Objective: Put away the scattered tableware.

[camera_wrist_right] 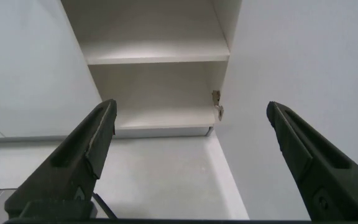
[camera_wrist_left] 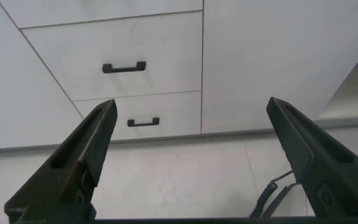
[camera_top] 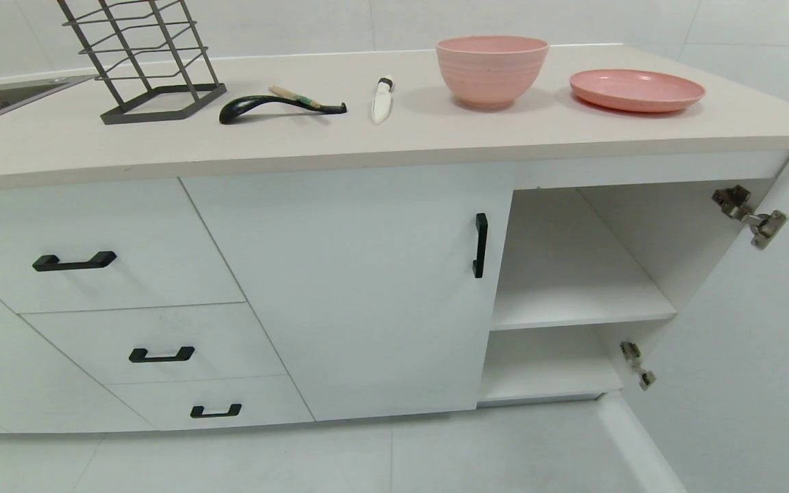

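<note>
Beige countertop (camera_top: 59,144) holds pink bowl (camera_top: 492,68) above open white cabinet (camera_top: 340,294).

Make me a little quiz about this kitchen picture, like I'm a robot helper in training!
1. True or false: the pink bowl stands on the pink plate.
2. What lies between the rack and the white knife? A: a black spoon. B: a cup. C: a fork.
3. Fill in the gap: the left tool and the right tool are both ____.

Key: 1 false, they stand apart on the counter. 2 A. 3 open.
</note>
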### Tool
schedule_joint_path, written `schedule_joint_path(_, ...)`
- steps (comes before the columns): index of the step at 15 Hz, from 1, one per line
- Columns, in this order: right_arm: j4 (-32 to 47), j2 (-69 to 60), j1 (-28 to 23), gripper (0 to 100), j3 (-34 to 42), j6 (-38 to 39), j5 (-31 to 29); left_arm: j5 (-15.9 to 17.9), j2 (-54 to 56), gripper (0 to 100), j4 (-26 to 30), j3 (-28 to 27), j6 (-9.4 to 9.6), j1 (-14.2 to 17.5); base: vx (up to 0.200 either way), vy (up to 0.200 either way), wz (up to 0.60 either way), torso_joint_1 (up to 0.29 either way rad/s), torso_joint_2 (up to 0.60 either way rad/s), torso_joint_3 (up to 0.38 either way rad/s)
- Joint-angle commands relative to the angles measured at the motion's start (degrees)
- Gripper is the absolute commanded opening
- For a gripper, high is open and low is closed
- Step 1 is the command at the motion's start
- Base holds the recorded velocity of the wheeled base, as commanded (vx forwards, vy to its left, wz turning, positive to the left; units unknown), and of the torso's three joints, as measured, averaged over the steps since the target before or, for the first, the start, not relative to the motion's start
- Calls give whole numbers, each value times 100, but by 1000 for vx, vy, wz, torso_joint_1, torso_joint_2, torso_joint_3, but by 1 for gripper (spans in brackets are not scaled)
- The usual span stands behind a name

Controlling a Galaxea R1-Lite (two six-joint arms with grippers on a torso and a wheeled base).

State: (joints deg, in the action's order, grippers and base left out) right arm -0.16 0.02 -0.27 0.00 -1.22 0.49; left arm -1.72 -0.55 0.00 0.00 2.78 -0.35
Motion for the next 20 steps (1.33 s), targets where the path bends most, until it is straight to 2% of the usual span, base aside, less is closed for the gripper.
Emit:
schedule_joint_path(1, 7, -2, 0, 100, 0, -1, 4, -4, 55, 100, -9, 0, -41, 18, 0, 0, 0, 0, 0, 0)
schedule_joint_path(2, 7, -2, 0, 100, 0, -10, 13, -4, 55, 100, -9, 0, -102, 18, 0, 0, 0, 0, 0, 0)
schedule_joint_path(3, 7, -2, 0, 100, 0, -1, 13, 5, 55, 100, -9, 0, -278, 18, 0, 0, 0, 0, 0, 0)
schedule_joint_path(6, 16, -2, 0, 100, 0, 8, 4, -4, 55, 100, -9, 0, -445, 18, 0, 0, -400, 3, 3, 2)
schedule_joint_path(7, 16, -2, 0, 100, 0, -1, 13, -13, 55, 100, -18, 0, -463, 18, 0, 0, -600, 2, 7, 2)
schedule_joint_path(16, 16, -2, 0, 100, 0, -1, 4, -83, 55, 100, -18, 0, -515, 18, 0, 0, 0, 0, 0, 0)
schedule_joint_path(20, 16, -2, 0, 100, 0, 8, 4, -92, 55, 100, -26, 0, -524, 18, 0, -200, 0, 4, 2, 6)
